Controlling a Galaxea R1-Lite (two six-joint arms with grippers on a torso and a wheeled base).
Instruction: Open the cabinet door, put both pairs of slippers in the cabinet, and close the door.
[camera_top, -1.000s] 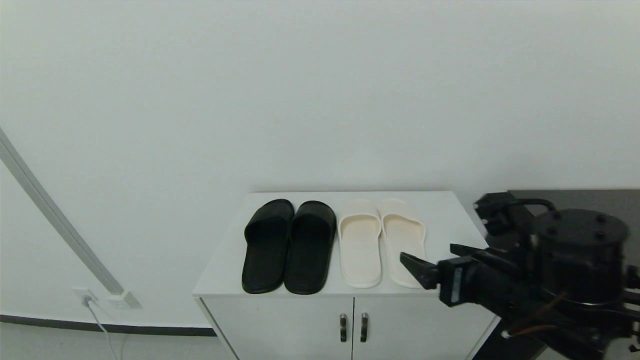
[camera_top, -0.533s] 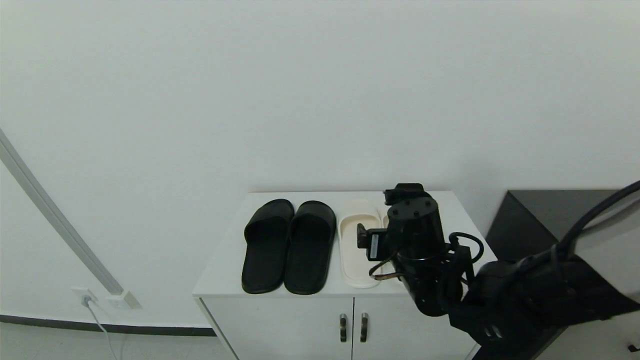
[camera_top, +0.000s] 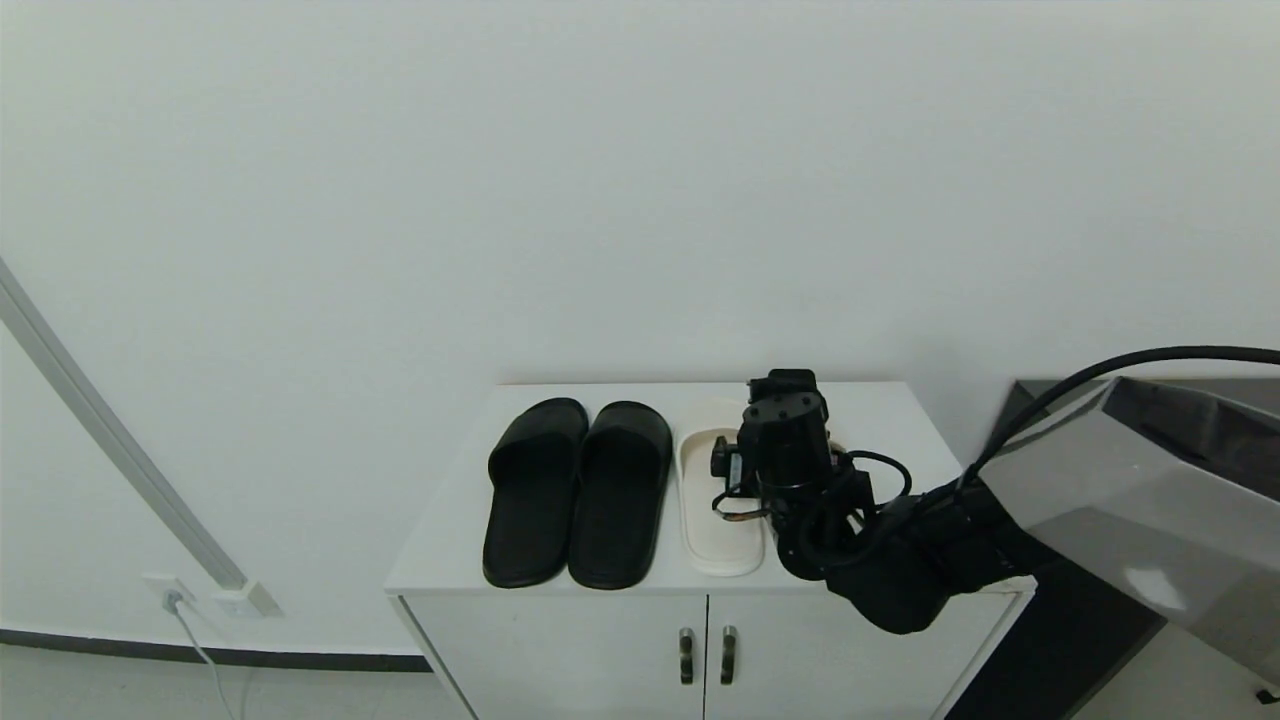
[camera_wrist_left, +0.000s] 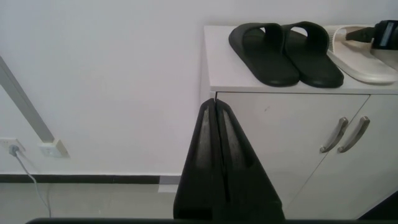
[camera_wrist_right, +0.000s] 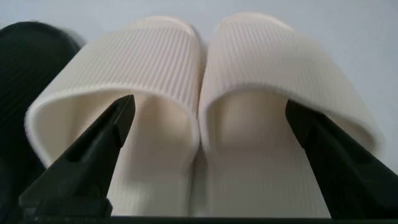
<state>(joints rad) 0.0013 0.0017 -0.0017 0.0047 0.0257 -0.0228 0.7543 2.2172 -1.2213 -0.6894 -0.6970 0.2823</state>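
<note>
A white cabinet stands against the wall with both doors shut and two metal handles at the centre. On its top lie a black pair of slippers and a cream pair of slippers side by side. My right gripper is open wide just above the cream pair, one finger at the opening of each slipper; its arm hides the right cream slipper in the head view. My left gripper is shut and empty, low in front of the cabinet's left corner.
A wall socket with a cable sits low on the left under a slanted conduit. A dark piece of furniture stands close to the cabinet's right side. The wall is right behind the cabinet.
My right arm has swung from the front right of the cabinet down over its top. Its gripper now points nearly level at the cream slippers. The slippers and doors have not moved.
</note>
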